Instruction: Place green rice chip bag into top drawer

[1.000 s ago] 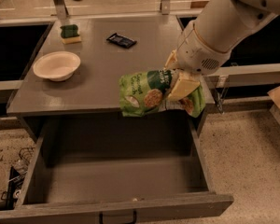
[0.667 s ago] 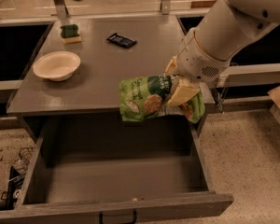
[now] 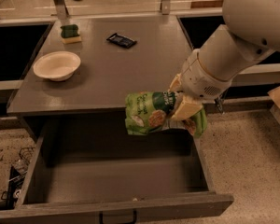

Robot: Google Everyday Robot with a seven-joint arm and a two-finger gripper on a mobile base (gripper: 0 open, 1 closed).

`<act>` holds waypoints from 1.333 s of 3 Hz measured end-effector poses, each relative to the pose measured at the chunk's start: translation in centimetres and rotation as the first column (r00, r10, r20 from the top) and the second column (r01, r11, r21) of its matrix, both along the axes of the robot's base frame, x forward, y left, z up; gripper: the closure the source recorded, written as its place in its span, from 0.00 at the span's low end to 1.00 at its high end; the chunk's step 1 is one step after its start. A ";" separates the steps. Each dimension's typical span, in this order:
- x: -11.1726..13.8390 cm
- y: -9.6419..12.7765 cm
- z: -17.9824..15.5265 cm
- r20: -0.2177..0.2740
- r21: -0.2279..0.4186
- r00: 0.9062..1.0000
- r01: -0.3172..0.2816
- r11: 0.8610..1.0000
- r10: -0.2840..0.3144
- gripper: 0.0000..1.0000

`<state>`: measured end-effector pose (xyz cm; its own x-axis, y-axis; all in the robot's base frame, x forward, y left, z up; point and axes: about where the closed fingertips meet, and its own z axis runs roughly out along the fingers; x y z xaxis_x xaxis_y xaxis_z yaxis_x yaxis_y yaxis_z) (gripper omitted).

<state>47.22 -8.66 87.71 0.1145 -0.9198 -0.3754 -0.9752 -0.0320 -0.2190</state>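
Note:
The green rice chip bag (image 3: 151, 112) is bright green with a dark band and pictures of rice cakes. My gripper (image 3: 186, 107) is shut on its right end and holds it in the air. The bag hangs just past the table's front edge, above the back right part of the open top drawer (image 3: 116, 181). The drawer is pulled far out, its grey floor bare, its front panel and small black handle at the bottom of the view. My arm comes in from the upper right.
A grey table (image 3: 116, 73) carries a white bowl (image 3: 57, 65) at the left, a green-topped sponge (image 3: 70, 33) at the back left and a small black wrapper (image 3: 121, 40) at the back middle. Speckled floor lies to the right of the drawer.
My gripper has lowered the bag a little, still above the back of the open drawer.

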 end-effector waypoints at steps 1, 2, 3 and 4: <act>-0.5 -0.6 -2.3 -0.048 -0.010 0.998 0.043 0.999 -0.043 1.00; -0.5 -0.5 -2.3 -0.048 -0.010 0.998 0.043 0.999 -0.043 1.00; -2.0 0.9 -3.9 -0.058 -0.006 0.998 0.007 1.000 -0.007 1.00; -4.4 4.6 -7.8 -0.078 0.016 0.994 -0.078 0.997 0.079 1.00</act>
<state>42.82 -4.07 79.91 0.1555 -0.9041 -0.3981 -0.9840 -0.1065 -0.1426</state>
